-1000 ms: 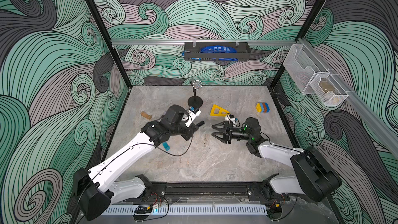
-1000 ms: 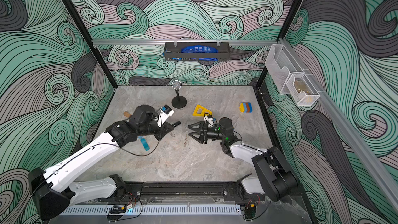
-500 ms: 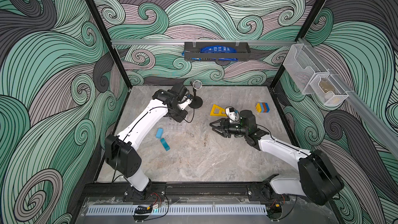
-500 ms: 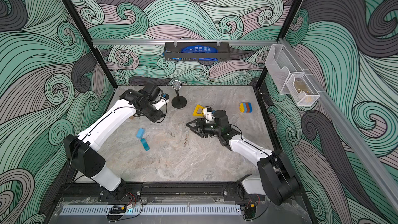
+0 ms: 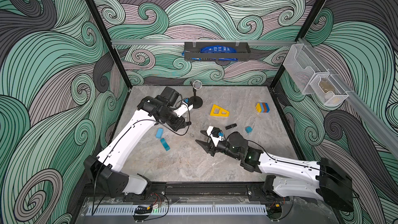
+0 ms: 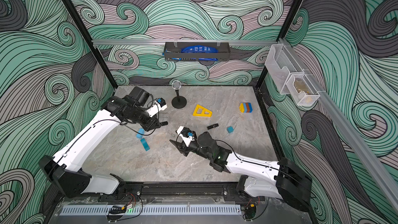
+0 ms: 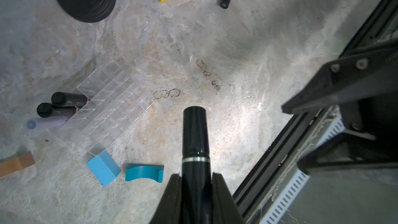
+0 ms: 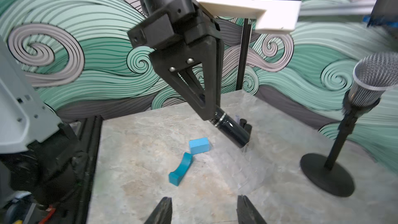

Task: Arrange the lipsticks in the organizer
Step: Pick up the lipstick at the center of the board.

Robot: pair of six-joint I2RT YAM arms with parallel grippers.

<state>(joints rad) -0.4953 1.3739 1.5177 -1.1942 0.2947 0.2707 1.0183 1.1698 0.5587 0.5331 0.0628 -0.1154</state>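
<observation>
No legible text, label, brand, number or sign found in any view; the only print noted is a set of white marks on the blue package (image 5: pixel 215 49) in the black wall basket (image 5: pixel 243 56), too small to read in both top views.

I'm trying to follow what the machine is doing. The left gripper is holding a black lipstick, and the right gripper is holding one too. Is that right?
Not quite. The left gripper is indeed holding a black lipstick, but the right gripper holds nothing. The right wrist view shows its jaws standing apart with only bare table between them.
</observation>
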